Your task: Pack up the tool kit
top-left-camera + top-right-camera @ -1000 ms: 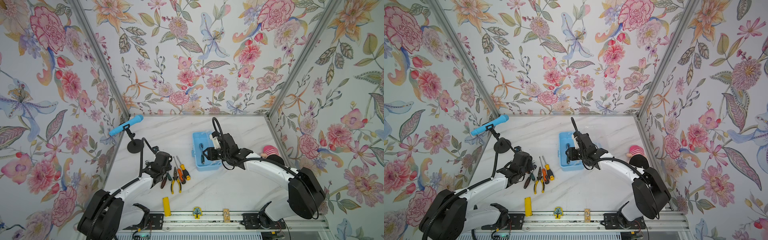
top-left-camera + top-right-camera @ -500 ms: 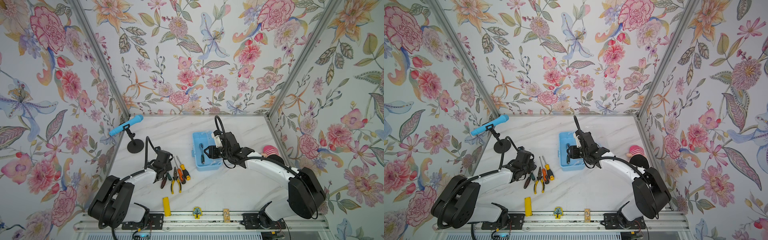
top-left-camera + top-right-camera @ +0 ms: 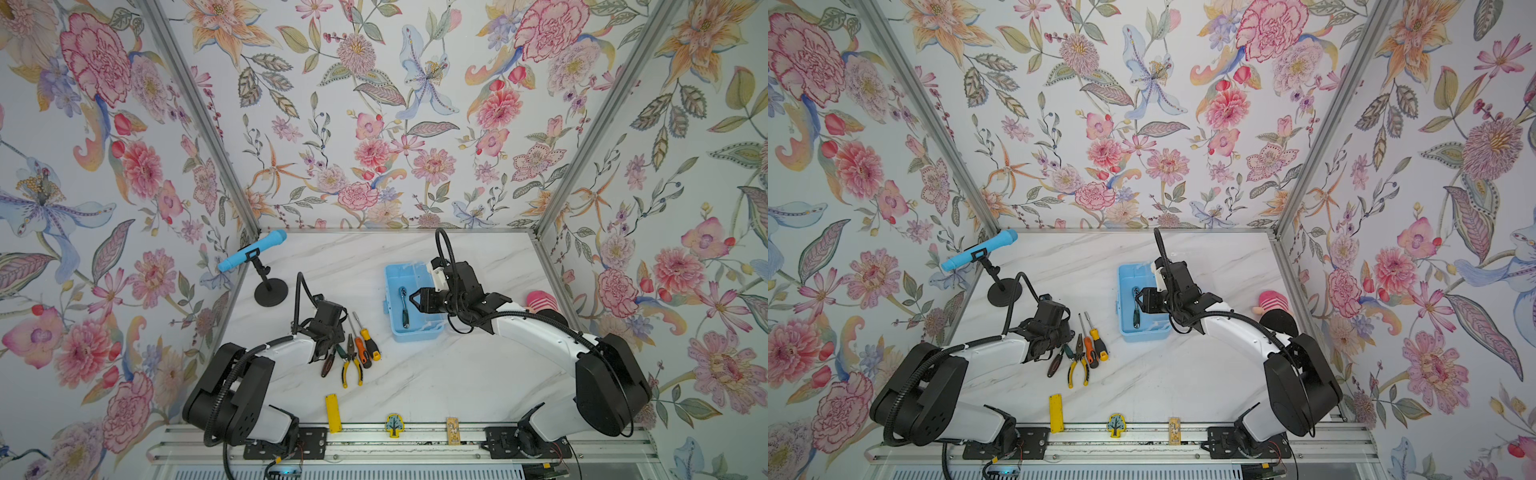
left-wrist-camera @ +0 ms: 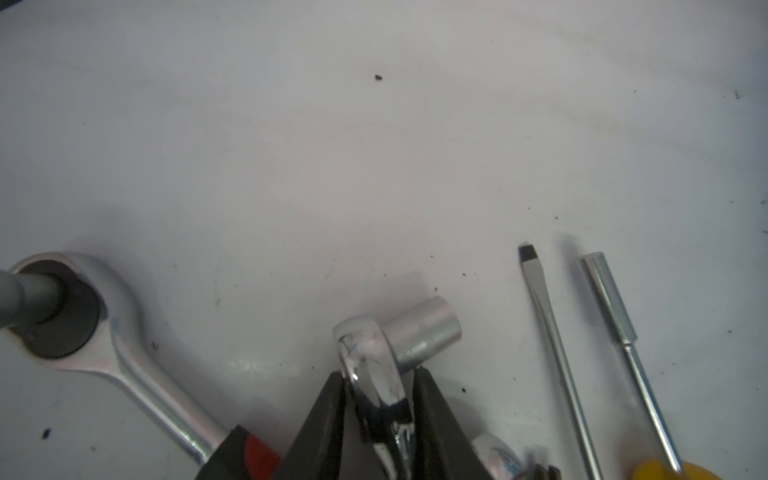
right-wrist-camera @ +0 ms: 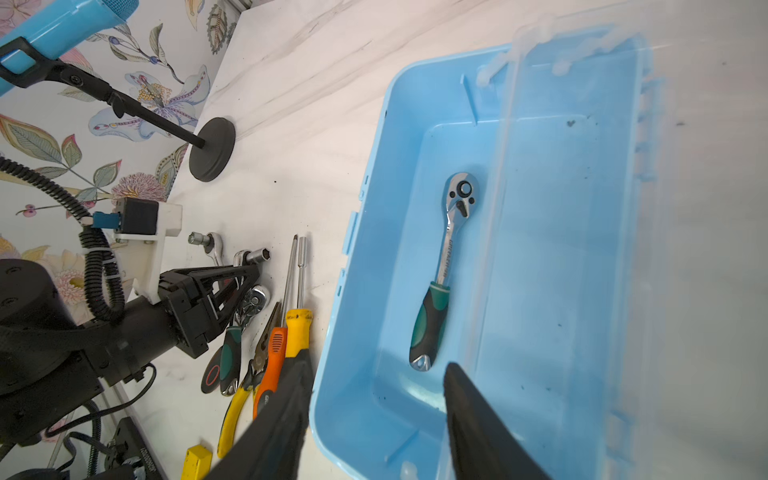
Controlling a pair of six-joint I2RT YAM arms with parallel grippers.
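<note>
The light-blue tool kit box [image 3: 391, 291] [image 3: 1126, 299] stands open in both top views, its clear lid [image 5: 582, 187] tipped back, and one green-handled ratchet wrench [image 5: 451, 249] [image 3: 404, 306] lies inside. My right gripper [image 5: 377, 365] [image 3: 415, 299] hovers open over the box's near end, with one finger outside the wall. Left of the box lie yellow-handled pliers [image 3: 351, 368], an orange screwdriver [image 3: 360, 352], a yellow screwdriver [image 3: 370, 343] and a red-and-black-handled wrench [image 4: 124, 332]. My left gripper [image 4: 379, 374] [image 3: 1054, 347] is closing on the chrome neck of a ratchet wrench with a socket [image 4: 424, 328], low on the table.
A blue microphone [image 3: 251, 251] on a black stand [image 3: 271, 293] sits at the back left. A flat yellow bar [image 3: 333, 412] lies near the front rail, beside a small tree figure [image 3: 393, 424]. A pink striped object [image 3: 540, 300] rests behind my right arm.
My left gripper's jaws have narrowed onto the ratchet wrench and that gripper has dropped toward the table. The right gripper has shifted slightly over the box.
</note>
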